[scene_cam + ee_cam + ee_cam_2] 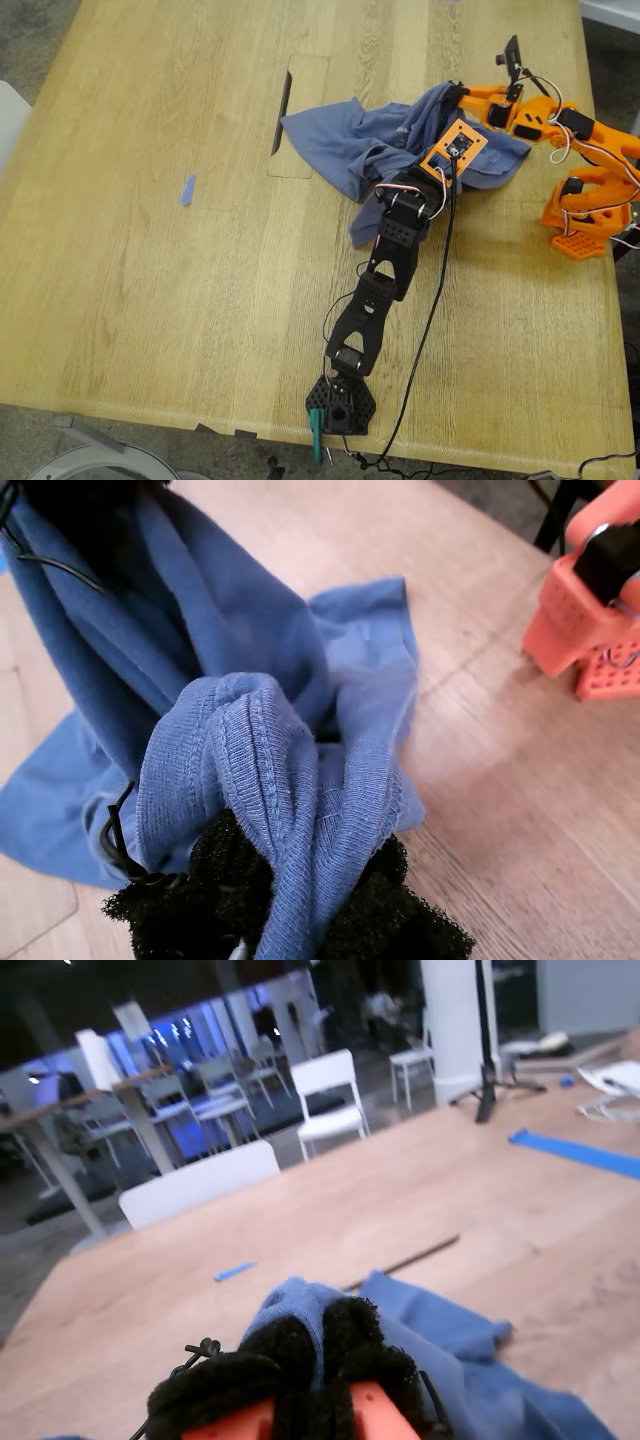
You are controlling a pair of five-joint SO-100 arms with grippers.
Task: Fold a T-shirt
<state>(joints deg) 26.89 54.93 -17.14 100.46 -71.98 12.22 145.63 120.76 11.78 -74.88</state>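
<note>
First wrist view shows my first gripper (300, 900) clamped on bunched T-shirt (250, 750), my second gripper (320, 1360) likewise pinching cloth; spreading flat comes next.

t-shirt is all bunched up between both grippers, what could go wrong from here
The blue-purple cloth T-shirt lies crumpled, and my first gripper is shut on a thick wad of several layers, so pulling may drag the whole bundle rather than one edge. My second gripper also pinches a fold; if the two pull apart, cloth may slip out. The black cable hanging by the black arm could snag the cloth.
</note>
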